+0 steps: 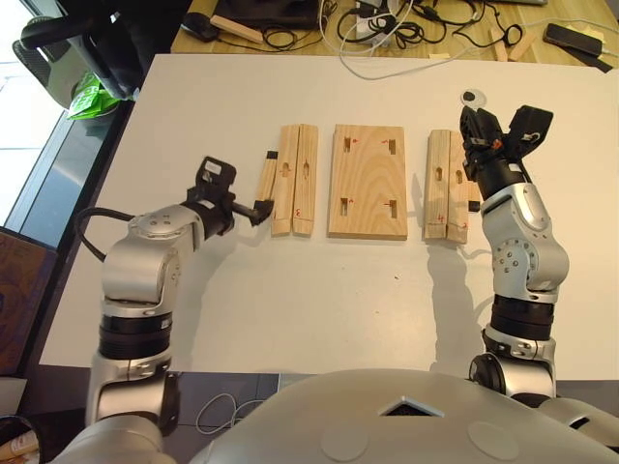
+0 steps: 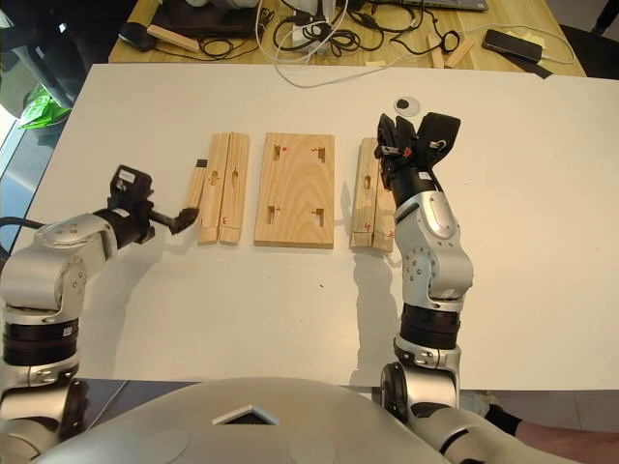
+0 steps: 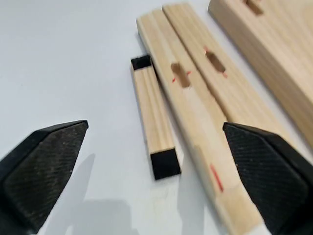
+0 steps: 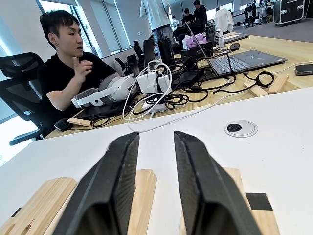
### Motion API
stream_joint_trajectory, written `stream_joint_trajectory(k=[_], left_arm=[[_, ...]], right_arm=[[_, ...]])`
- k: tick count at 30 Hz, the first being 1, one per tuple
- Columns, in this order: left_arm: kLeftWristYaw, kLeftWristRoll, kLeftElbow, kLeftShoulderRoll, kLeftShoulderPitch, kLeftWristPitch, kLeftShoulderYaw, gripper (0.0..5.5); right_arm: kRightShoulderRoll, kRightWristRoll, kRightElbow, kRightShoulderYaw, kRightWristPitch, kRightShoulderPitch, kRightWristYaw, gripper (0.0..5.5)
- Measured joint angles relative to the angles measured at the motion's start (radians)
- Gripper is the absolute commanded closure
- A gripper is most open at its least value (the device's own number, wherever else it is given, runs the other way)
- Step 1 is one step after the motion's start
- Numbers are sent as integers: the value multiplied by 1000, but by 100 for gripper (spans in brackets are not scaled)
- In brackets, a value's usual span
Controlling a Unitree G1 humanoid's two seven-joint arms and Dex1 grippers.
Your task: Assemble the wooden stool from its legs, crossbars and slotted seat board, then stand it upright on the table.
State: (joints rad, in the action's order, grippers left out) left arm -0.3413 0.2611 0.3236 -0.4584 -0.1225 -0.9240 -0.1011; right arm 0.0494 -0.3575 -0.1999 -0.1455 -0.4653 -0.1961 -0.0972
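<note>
Lining up the first pick: left claw [image 1: 261, 211] gapes wide, empty. Crossbar [image 3: 152, 110] lies flat just ahead of it, left legs [image 1: 294, 179] touching that, seat board [image 1: 368, 182] beyond. Right claw [image 4: 156, 139] is barely parted, empty, above the right legs [image 1: 445, 184]. Likely next: drop, close on crossbar. White desk [image 1: 290, 290]; cables [image 1: 387, 24] behind.

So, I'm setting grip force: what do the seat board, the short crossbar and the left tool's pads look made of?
The seat board looks like pale unpainted wood, matt, with visible grain. The short crossbar is the same light wood; its black ends look painted or capped, unclear which. On the left tool, the pads are black with fine cross-hatching, probably rubber or plastic.
</note>
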Motion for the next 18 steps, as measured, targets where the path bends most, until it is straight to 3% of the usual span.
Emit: stream_joint_trajectory(k=[6, 18], left_arm=[[31, 10, 28, 44, 42, 31, -26, 24], [32, -83, 31, -98, 118, -81, 48, 12]], right_arm=[[5, -1, 3, 2, -1, -5, -2, 420], [7, -10, 2, -6, -9, -5, -1, 420]])
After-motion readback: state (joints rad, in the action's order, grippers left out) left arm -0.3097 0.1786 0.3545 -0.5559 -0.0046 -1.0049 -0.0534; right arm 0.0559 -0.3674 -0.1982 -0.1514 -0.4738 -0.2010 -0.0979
